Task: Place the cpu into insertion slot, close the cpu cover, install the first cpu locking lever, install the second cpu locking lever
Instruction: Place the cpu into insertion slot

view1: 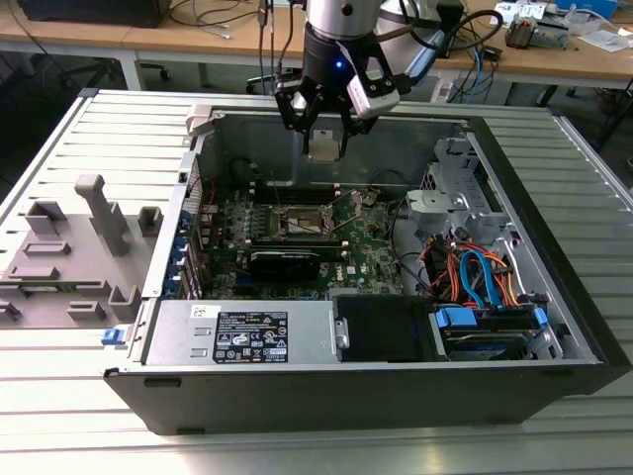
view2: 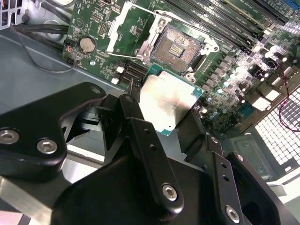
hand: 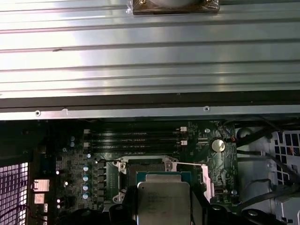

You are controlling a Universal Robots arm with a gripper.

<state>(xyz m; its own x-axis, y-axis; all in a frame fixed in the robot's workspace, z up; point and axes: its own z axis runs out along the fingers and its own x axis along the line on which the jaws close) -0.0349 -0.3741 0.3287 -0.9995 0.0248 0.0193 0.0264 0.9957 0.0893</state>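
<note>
Gripper [view2: 165,123] fingers clenched on cpu [view2: 168,96] edges, underside left free; bare insertion slot [view2: 179,47] lies below, just ahead of fingertips

The cpu [view2: 165,101] is shown with a silvery metal top, dully brushed and faintly smudged, edged in green board. The tool [view2: 167,123] is finished in matt black and studded with shiny metal screws [view2: 169,191]. The insertion slot [view2: 179,47] is dark, rimmed in thin bright metal. The motherboard [view2: 91,21] is coated in glossy green. The table [view1: 59,396] is formed of ribbed, satin grey metal.
</note>
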